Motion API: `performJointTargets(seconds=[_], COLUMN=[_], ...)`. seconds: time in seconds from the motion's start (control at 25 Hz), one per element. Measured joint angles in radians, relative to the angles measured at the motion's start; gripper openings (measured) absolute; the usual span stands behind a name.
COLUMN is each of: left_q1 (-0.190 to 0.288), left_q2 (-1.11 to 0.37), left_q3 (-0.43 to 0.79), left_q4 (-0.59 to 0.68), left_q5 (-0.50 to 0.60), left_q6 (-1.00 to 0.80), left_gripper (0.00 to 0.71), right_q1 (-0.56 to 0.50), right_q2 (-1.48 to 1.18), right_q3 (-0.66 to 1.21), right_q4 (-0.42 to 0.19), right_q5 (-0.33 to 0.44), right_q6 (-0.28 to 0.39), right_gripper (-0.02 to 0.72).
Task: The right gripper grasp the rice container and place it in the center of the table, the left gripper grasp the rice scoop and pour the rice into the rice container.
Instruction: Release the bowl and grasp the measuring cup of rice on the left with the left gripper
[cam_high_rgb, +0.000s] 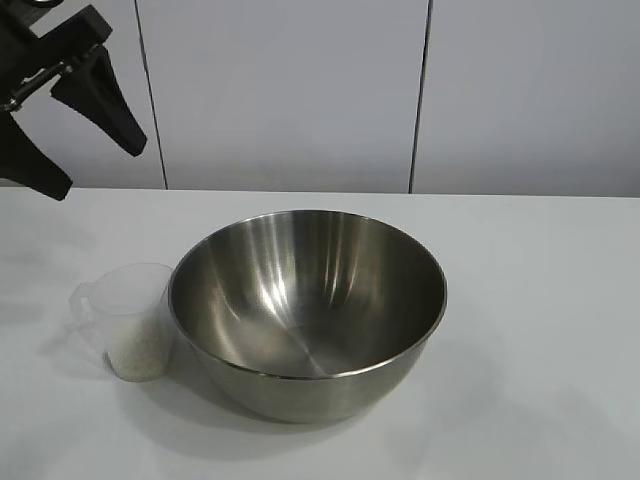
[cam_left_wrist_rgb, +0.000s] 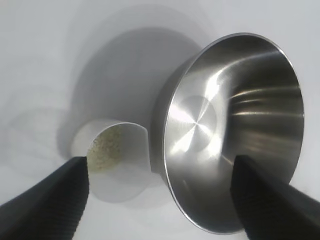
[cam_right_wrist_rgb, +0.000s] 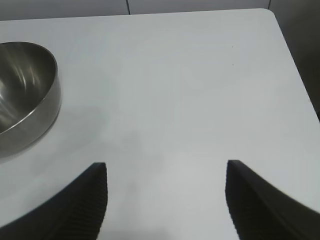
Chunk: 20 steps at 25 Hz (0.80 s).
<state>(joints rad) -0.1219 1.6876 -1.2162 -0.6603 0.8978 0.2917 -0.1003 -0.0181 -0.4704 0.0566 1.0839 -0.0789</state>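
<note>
- The outside camera looked forward from the robot's side and a little down at the table (cam_high_rgb: 560, 300) from close by.
- The left wrist camera looked steeply down, close over the rice container (cam_left_wrist_rgb: 235, 130) and rice scoop (cam_left_wrist_rgb: 112, 150).
- The right wrist camera looked forward across bare table, with the container at its edge.
- All three views shared the container.

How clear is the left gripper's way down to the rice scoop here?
Probably clear: the left gripper hangs open above the rice scoop, nothing between them. The rice container sits close against the scoop's side, so room there looks tight.
</note>
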Motion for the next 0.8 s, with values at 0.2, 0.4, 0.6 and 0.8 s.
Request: performJointTargets(seconds=[0.2, 0.4, 0.6, 0.8], left_q1=[0.000, -0.001, -0.001, -0.001], left_q2=[0.000, 0.000, -0.020, -0.140], left_q3=[0.000, 0.000, 0.000, 0.000], left_q4=[0.000, -0.003, -0.008, -0.014], left_q5=[-0.054, -0.231, -0.414, -0.514], left_q6=[0.000, -0.001, 0.267, 0.427], left_gripper=[0.566, 0.566, 0.566, 0.566], right_q1=[0.000, 0.000, 0.000, 0.000], right_q2=[0.000, 0.000, 0.000, 0.000], right_q3=[0.000, 0.000, 0.000, 0.000], right_q4=[0.000, 0.000, 0.000, 0.000], right_q5=[-0.001, -0.001, -0.001, -0.001], right_q6=[0.000, 0.000, 0.000, 0.000], right_gripper=[0.467, 0.467, 0.467, 0.467])
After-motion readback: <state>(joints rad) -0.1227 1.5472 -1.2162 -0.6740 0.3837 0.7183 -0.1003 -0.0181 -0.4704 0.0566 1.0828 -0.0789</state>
